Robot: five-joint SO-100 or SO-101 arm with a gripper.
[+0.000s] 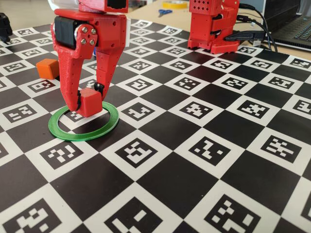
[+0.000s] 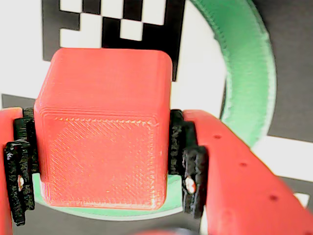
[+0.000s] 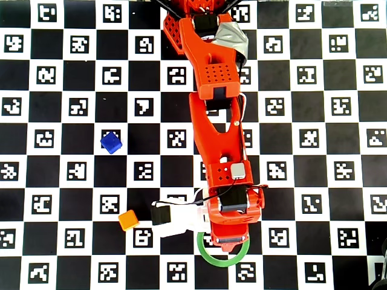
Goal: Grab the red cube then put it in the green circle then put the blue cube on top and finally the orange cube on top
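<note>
Tool (image 1: 86,104) pinching the red cube (image 1: 90,102) between its black pads (image 2: 182,147), one on each side in the wrist view; cube sits inside the green ring (image 1: 83,123), whether it touches the bench (image 1: 194,160) I can't tell; arm (image 3: 217,139) covers the upper part of the ring from overhead; orange cube (image 3: 128,220) just left of the ring there, on the bench; blue cube (image 3: 111,142) well apart, farther up-left.
</note>
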